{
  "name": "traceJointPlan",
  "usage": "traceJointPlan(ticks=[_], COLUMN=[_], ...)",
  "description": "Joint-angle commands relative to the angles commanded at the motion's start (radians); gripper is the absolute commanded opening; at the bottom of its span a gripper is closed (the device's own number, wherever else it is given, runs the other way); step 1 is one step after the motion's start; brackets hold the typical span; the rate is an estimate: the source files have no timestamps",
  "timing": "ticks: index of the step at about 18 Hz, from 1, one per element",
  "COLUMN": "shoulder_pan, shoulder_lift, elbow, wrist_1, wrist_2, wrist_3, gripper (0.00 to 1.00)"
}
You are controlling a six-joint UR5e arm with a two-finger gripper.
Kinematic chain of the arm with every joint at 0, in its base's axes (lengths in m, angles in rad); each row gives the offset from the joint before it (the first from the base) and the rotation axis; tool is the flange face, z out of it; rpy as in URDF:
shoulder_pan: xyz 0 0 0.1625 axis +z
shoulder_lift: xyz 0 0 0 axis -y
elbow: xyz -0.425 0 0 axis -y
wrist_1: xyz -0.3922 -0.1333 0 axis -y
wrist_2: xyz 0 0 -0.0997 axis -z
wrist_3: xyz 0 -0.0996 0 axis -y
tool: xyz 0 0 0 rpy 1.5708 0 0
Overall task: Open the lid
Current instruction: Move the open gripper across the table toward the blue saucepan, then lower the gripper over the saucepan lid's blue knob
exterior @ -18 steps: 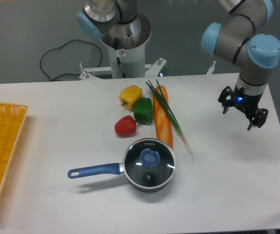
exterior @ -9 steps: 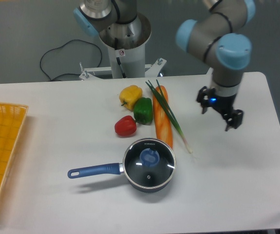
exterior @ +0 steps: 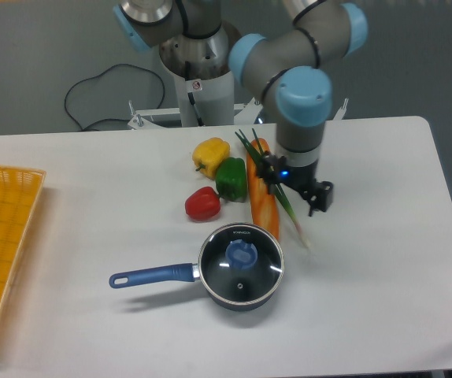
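Note:
The lid (exterior: 241,263) is round clear glass with a metal rim and a blue knob at its centre. It sits closed on a dark blue saucepan (exterior: 234,296) whose long blue handle (exterior: 151,276) points left. My gripper (exterior: 294,187) hangs open above the baguette and spring onion, up and to the right of the lid. Nothing is between its fingers.
A baguette (exterior: 263,206) and a spring onion (exterior: 287,211) lie just behind the pan. Yellow (exterior: 211,154), green (exterior: 230,178) and red (exterior: 202,203) peppers sit to their left. An orange basket (exterior: 1,248) stands at the left edge. The robot base (exterior: 202,71) is at the back.
The arm has swung left from the table's right side, bringing the open gripper over the baguette and spring onion near the pan. The pan and lid have not moved.

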Motion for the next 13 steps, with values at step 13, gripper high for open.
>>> traceJointPlan(ticks=[13], shoulder_pan=[-0.055], shoulder_lift=[-0.049], elbow=[0.058], wrist_1=[0.006], wrist_2=[-0.008], wrist_3=[-0.074], gripper=[1.00])
